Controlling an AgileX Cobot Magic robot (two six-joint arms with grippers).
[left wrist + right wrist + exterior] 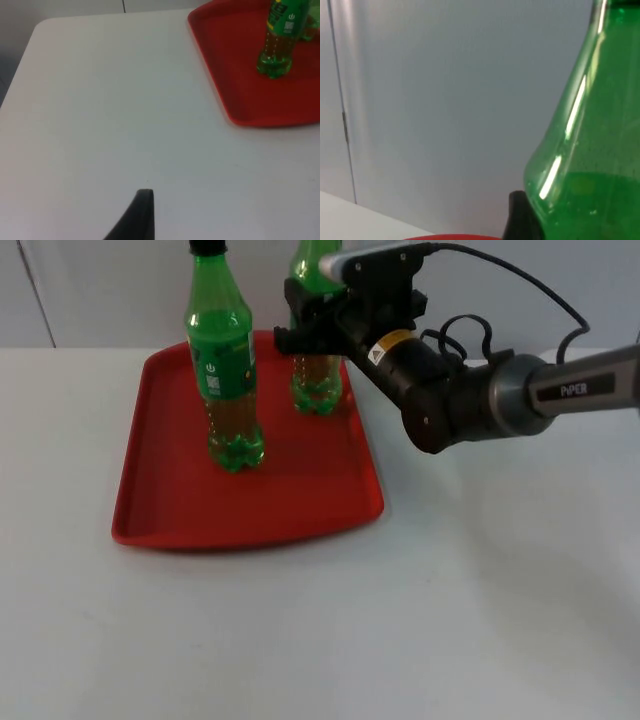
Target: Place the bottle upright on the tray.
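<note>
Gripping second bottle mid-body, right hand pinches it; long axis vertical, base on red tray at far edge, right arm nearer. First bottle stands upright beside it.

Left wrist view: left hand waits over bare desk, well apart from tray; fingers' spread cannot tell.

Right wrist view: green shoulder close beside fingertip; base contact hidden, probably seated.

The top view looks down onto the red tray; the left wrist view shares its edge from above the desk beside it.
</note>
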